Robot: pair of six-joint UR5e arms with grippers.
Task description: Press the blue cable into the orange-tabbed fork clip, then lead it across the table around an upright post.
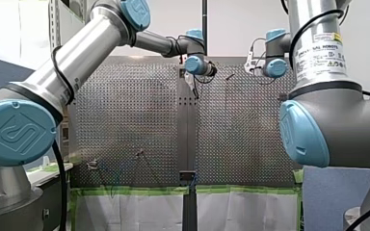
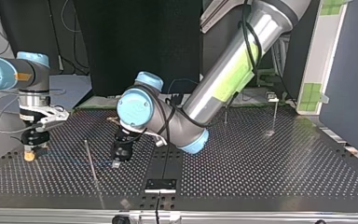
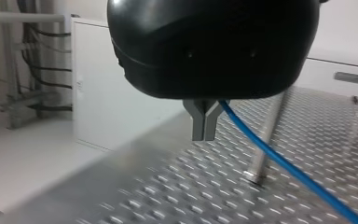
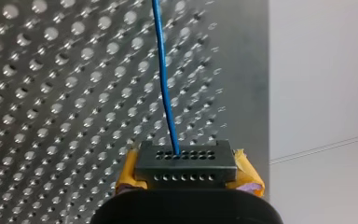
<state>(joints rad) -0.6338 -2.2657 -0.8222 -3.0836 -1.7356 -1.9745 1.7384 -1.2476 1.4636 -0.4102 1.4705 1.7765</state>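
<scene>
Blue cable (image 3: 279,159) end behind left claw (image 3: 204,136)

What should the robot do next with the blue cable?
Probably my left gripper should pull the cable gently against the post. Both it and my right gripper pinch the cable, which runs straight, close past that post. I cannot make out the clip.

Silver arm tubes (image 1: 91,45), blue joint caps (image 1: 17,132), black cables (image 1: 60,62), white label (image 1: 320,53)
</scene>
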